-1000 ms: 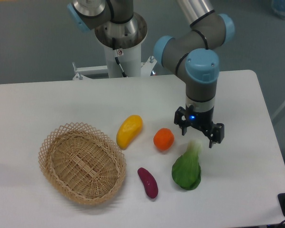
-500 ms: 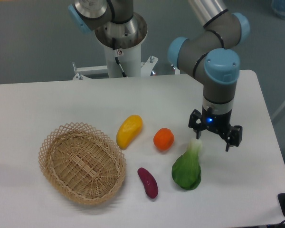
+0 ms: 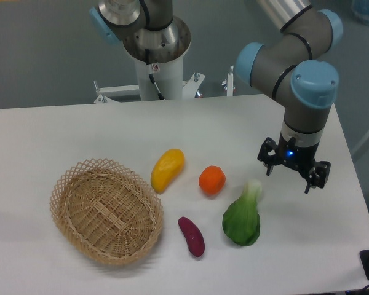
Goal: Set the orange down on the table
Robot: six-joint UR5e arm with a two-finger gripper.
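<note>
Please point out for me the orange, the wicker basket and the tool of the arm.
orange (image 3: 212,180), fixed camera view, middle of the fruit.
wicker basket (image 3: 66,184), fixed camera view, upper left rim.
tool (image 3: 289,179), fixed camera view, midway between its two fingertips.

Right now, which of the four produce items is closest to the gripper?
The green leafy vegetable: its pale stalk end points up toward the gripper. The orange, yellow fruit and purple sweet potato all lie farther left.
</note>
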